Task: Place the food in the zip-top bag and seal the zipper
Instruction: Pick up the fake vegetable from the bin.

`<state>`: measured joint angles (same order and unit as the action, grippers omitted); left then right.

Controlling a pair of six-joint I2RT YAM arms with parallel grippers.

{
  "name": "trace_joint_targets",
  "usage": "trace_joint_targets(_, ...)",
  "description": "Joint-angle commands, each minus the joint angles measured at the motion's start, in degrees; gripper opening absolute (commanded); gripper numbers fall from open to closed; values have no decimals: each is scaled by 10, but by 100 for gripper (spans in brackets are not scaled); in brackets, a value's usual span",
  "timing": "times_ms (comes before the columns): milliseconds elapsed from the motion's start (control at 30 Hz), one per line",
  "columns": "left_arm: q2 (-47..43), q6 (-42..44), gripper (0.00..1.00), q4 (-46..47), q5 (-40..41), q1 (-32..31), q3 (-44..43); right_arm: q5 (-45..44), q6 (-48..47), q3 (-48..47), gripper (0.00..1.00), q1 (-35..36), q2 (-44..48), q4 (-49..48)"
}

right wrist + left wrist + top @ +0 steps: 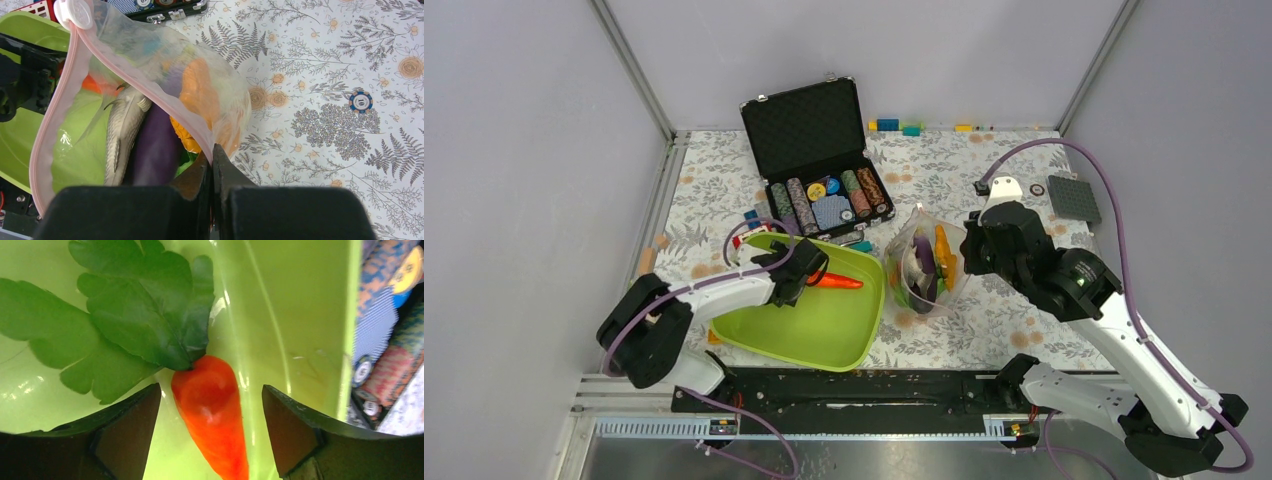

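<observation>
Fish point(120, 135) and eggplant point(157, 140) already sit in the zip-top bag point(921, 265) mid-desk, its mouth held agape by the right gripper point(212, 155) clamped on the zipper point(65, 95). The left gripper point(812, 268), jaws apart, straddles the carrot point(212, 410) in the near-left tray point(814, 335). Sealing is not yet done.

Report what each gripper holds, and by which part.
Right gripper pinches the zip-top bag by its zipper edge at the mouth. Left gripper holds nothing: open jaws straddle the carrot body, untouched.
</observation>
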<state>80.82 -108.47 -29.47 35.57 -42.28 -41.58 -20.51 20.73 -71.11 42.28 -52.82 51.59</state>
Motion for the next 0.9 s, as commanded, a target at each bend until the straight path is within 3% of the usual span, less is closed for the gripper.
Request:
trace_joint_targets(0,39,33,74,45,-44,6,-19,-25,-8,-14,0,2,-1,1)
trace_joint_targets(400,74,67,80,24,-108,-22,-51,-35,-6,-11,0,1,1,1)
trace_joint_targets(700,103,26,80,-37,-76,-59,-97,-38,-4,-8,0,0,10,1)
trace_joint_targets(867,137,22,70,-40,-92,-49,-113,-42,-5,-7,0,0,17,1)
